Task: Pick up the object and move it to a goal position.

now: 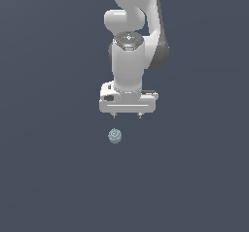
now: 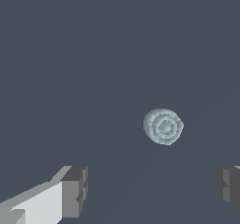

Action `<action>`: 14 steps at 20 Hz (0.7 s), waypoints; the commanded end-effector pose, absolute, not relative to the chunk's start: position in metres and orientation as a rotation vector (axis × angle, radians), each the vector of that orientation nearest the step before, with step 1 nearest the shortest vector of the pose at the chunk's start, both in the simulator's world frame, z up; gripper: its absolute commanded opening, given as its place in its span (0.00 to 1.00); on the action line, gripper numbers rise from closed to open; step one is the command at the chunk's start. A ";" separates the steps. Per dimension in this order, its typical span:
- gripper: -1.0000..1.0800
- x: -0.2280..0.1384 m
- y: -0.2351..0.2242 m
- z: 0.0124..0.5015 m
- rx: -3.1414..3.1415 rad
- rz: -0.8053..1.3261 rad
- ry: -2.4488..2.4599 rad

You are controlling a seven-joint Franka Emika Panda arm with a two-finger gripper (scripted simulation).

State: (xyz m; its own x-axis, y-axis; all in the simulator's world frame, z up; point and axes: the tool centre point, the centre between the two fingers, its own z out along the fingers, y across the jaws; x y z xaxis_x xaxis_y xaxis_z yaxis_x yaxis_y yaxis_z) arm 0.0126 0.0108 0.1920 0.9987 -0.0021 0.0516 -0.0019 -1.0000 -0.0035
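The object point(image 1: 115, 136) is a tiny pale blue-grey round knob with concentric ridges, lying on the dark grey floor. In the exterior view it sits just below the white gripper point(image 1: 127, 115) and slightly toward that view's left. The gripper points straight down and is open and empty, its two small fingertips set wide apart. In the wrist view the knob point(image 2: 163, 126) shows from above, beyond the line between the two grey fingertips point(image 2: 75, 190), apart from both. The gripper point(image 2: 152, 188) holds nothing.
A flat, uniform dark grey floor point(image 1: 48, 177) fills both views. The white arm point(image 1: 129, 41) rises above the gripper toward the top of the exterior view. No other objects or goal marker show.
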 end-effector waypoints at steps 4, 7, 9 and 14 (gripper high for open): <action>0.96 0.013 0.013 0.194 -3.135 -0.082 -0.008; 0.96 0.014 0.018 0.199 -3.129 -0.083 -0.038; 0.96 0.014 0.021 0.202 -3.125 -0.084 -0.056; 0.96 0.015 0.022 0.203 -3.123 -0.084 -0.064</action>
State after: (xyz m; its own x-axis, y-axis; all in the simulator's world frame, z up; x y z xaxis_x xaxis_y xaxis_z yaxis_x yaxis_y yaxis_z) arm 0.0146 0.0226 0.2032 0.9977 0.0396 0.0549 0.0405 -0.9991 -0.0155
